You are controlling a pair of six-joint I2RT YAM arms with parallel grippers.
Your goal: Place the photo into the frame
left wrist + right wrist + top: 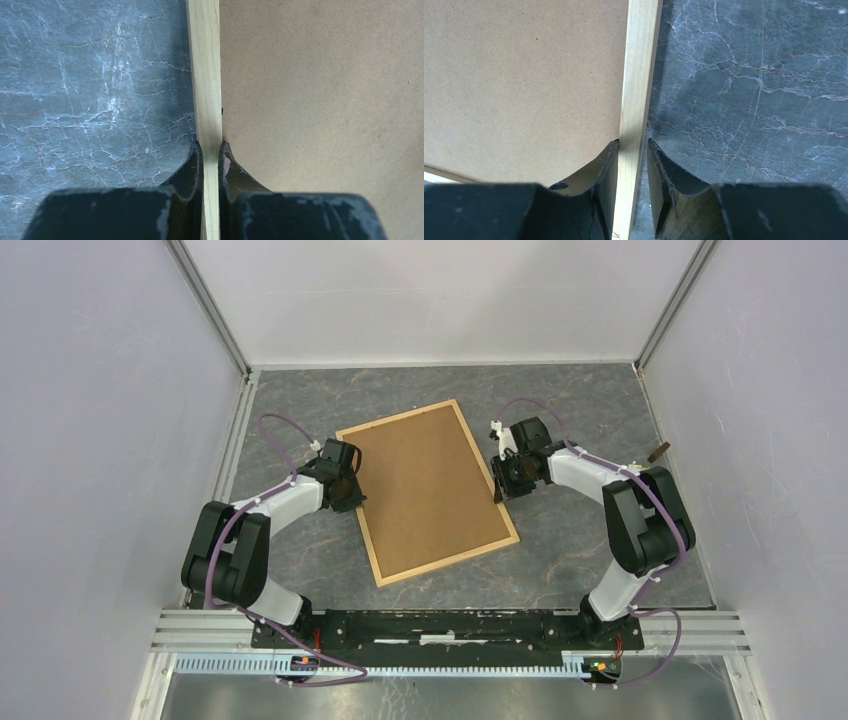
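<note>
Here the frame (pixel 448 559) lies flat at mid-table (pixel 580 410), its long axis running from about 11 to 5 o'clock. A plain brown backing board (pixel 425 485) fills its opening. The photo is nowhere visible; whether it sits beneath the board cannot be told.

At the frame's 9 o'clock side, the left gripper (pixel 211 150) has its jaws clamped on the thin wooden rail, one finger on the table side and one on the board side. At the 3 o'clock side, the right gripper (pixel 633 147) straddles the opposite rail with its jaws apart. The board-side finger touches the wood, while a slim gap shows at the outer finger.

The step in hand appears to be steadying the frame with the left gripper while the right works at the inner edge of its rail. The next move likely calls for the right jaws to close fully, then open again and move up along the rail while the left keeps its hold.
</note>
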